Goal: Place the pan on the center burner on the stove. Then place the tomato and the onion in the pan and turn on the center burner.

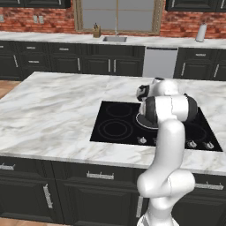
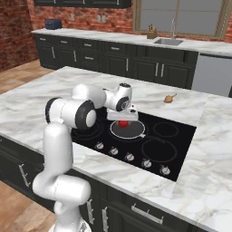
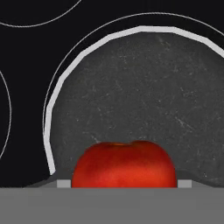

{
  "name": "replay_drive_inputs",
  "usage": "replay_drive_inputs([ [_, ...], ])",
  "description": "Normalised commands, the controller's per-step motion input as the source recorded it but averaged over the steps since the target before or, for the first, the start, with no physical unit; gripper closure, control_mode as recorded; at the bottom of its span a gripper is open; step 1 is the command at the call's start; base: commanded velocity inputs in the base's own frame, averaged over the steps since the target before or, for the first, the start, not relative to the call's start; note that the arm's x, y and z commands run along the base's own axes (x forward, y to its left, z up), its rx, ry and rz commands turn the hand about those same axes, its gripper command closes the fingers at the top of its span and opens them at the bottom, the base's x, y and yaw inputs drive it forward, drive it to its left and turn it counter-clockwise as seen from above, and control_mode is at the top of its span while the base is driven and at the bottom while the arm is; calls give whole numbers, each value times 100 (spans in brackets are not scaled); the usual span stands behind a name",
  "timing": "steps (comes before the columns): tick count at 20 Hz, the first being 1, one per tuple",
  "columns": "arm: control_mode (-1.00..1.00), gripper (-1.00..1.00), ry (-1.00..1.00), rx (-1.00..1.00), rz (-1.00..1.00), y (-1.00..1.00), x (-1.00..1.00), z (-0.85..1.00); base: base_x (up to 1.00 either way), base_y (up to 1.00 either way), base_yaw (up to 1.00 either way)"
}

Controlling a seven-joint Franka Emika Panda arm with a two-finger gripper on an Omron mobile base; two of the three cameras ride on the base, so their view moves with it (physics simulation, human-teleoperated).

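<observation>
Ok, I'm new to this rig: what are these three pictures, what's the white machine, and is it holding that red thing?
The white machine is a robot arm on a drivable base at a kitchen island. Two pictures come from base cameras behind the arm, left and right; the third looks along its end effector. On the black stove sits the pan on the center burner, with the tomato in it. The end effector hangs right over the tomato. Whether its jaws are gripping the tomato or have let it go I cannot tell. The onion lies on the marble counter beyond the stove.
</observation>
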Motion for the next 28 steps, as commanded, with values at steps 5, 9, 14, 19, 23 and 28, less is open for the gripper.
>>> replay_drive_inputs([
  [5,-100,100,5,-1,3,-4,45,-28,0,0,0],
  [9,-100,100,5,0,3,-6,41,-26,0,0,0],
  [14,-100,100,3,0,3,-7,28,-29,0,0,0],
  [19,-100,100,1,-1,3,-3,18,-28,0,0,0],
  [23,-100,-100,0,-4,1,0,5,-18,0,0,0],
  [28,-100,-100,-2,-1,0,0,-46,20,0,0,0],
])
